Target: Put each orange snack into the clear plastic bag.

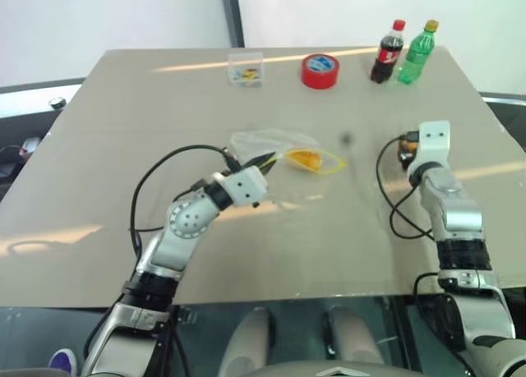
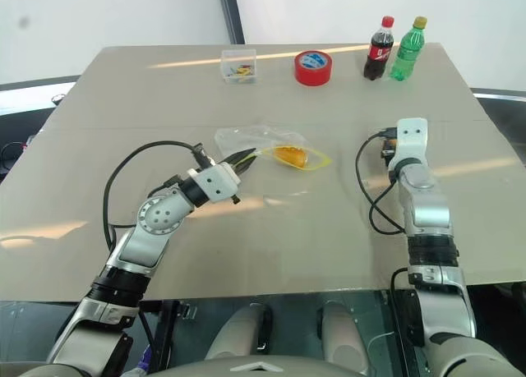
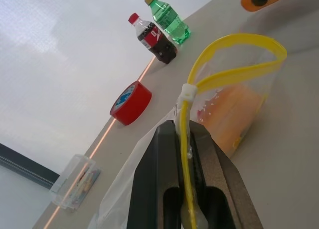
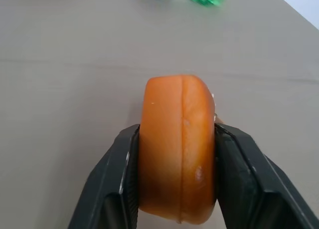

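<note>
Both fingers grip: left [image 3: 184,189] pinches bag [image 3: 234,84], right [image 4: 177,184] clamps snack [image 4: 177,154].

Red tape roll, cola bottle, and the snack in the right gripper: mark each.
red tape roll [image 1: 320,71], left eye view, top face.
cola bottle [image 1: 387,57], left eye view, labelled body.
orange snack [image 4: 178,144], right wrist view, middle of its wrapped side.

My head's two eyes look down over the table [image 1: 99,188] together; each wrist camera peers close along its pincer.
</note>
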